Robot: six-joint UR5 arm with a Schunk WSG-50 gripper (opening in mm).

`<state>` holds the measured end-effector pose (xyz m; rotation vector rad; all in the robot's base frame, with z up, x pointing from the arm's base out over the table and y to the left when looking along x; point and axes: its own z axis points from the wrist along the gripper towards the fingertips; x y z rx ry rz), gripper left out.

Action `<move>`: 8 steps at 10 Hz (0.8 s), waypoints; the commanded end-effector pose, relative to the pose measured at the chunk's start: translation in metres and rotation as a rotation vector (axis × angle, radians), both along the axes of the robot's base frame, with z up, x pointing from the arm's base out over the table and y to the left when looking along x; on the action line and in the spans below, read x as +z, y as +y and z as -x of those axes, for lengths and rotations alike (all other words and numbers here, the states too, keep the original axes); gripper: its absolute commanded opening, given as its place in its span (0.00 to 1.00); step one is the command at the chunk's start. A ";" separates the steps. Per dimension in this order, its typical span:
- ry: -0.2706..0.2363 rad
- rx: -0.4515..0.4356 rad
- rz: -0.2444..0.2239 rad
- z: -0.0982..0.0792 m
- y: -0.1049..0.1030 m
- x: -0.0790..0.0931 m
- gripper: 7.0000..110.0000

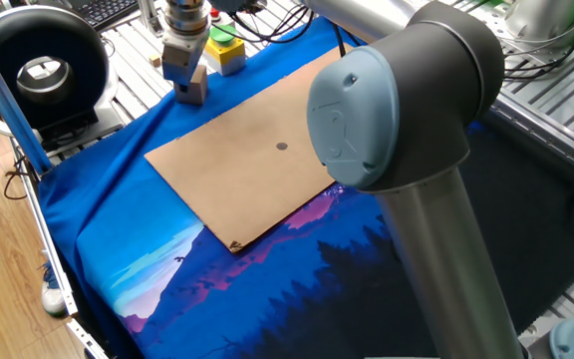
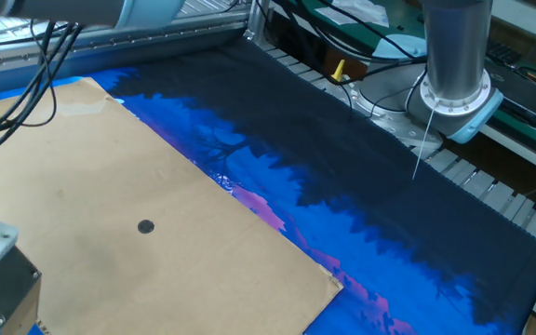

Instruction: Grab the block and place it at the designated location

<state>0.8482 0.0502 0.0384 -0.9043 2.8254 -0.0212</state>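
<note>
Gripper (image 1: 188, 80): it hangs over the far left edge of the blue cloth, just off the board's left corner, pointing straight down. Its fingers pinch the block between them.
Block (image 1: 191, 89): a light tan wooden cube, held at the fingertips. From one fixed view it sits beside the board, not over it. Whether it touches the cloth or hangs just above it cannot be told. In the other fixed view it shows as a tan face at the bottom left edge (image 2: 6, 296), partly cut off by the frame.
Board (image 1: 257, 175): a flat brown rectangle lying on the cloth, turned at an angle to the table's edges.
Dot (image 1: 282, 147): a small dark grey round mark near the board's middle, bare. It is well apart from the block. The other fixed view shows it plainly too (image 2: 145, 226).
Cloth (image 1: 118, 249): blue, printed with a dark forest scene, spread under the board.
Arm (image 1: 397, 110): its grey elbow joint with a blue-grey cap fills the right of one fixed view, close to the camera.
Small cube (image 1: 154, 61): a much smaller wooden cube on the metal table just behind the gripper, off the cloth.
Yellow box (image 1: 226, 52): it stands with a green top just right of the gripper, near the cloth's far edge.
</note>
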 end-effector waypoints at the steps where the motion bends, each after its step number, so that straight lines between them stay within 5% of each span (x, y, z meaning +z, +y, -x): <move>1: 0.019 -0.030 -0.056 0.012 0.005 0.010 0.00; 3: 0.023 -0.042 -0.088 0.024 0.003 0.008 0.00; 8: 0.057 -0.060 -0.062 0.033 -0.009 0.016 0.00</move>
